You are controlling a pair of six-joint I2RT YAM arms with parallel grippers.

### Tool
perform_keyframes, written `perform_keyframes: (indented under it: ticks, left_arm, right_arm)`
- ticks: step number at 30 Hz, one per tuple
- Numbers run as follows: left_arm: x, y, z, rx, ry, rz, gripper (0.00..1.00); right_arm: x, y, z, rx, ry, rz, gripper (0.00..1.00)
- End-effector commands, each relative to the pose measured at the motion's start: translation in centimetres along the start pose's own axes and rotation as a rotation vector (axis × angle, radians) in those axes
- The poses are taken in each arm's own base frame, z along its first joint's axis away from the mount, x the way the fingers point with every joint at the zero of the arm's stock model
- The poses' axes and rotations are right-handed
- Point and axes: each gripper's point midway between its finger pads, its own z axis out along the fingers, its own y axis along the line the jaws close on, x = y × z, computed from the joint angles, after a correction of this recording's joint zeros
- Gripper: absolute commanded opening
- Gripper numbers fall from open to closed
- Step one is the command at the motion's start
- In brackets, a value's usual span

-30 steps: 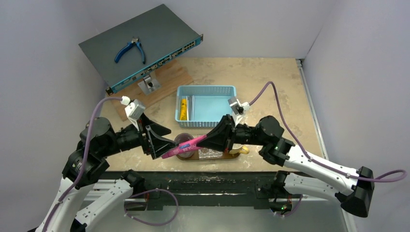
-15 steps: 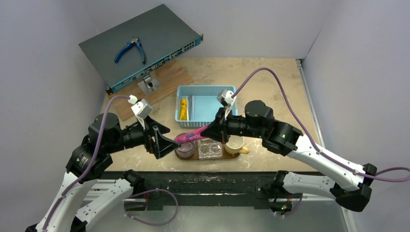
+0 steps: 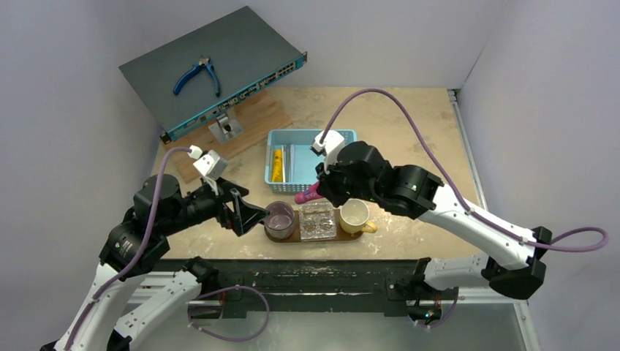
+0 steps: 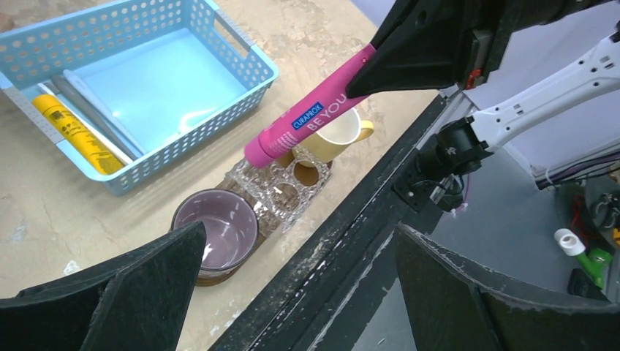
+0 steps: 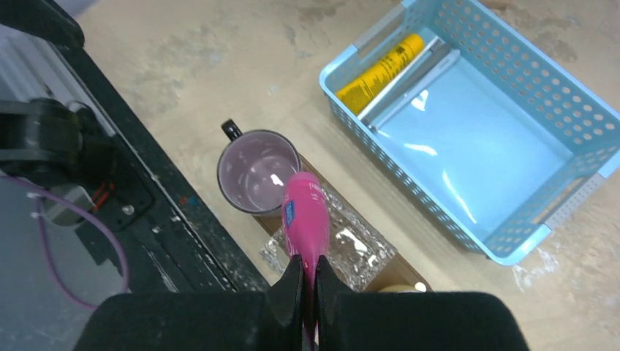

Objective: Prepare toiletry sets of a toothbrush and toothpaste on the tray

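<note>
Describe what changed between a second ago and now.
The left fingers opened, let go of the pink toothpaste and drew back to the left. The right fingers, shut on it, carried it back toward the blue basket. The basket's contents and the cups stayed put.

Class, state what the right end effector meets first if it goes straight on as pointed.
Likely the purple cup on the tray, touched first by the toothpaste the right end effector holds; depth is unclear.

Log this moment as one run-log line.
left gripper: open, empty | right gripper: shut on pink toothpaste, airborne near tray | yellow toothpaste: in basket
</note>
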Motion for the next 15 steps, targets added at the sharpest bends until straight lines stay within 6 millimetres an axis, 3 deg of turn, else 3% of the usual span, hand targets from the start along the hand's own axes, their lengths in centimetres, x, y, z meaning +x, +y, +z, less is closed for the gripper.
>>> perform_keyframes:
  ticks: [1,15]
  left_arm:
    - [0.1,1.4,0.7,-0.045,-0.012,0.036,1.0]
    - [1.4,2.7,0.5,-0.101,-0.005,0.046,1.0]
  right_arm:
    - [-0.4,-0.5,-0.9,0.114,0.04,-0.082,0.0]
    - [0.8,-0.4,0.4,0.199,0.209,-0.143,0.0]
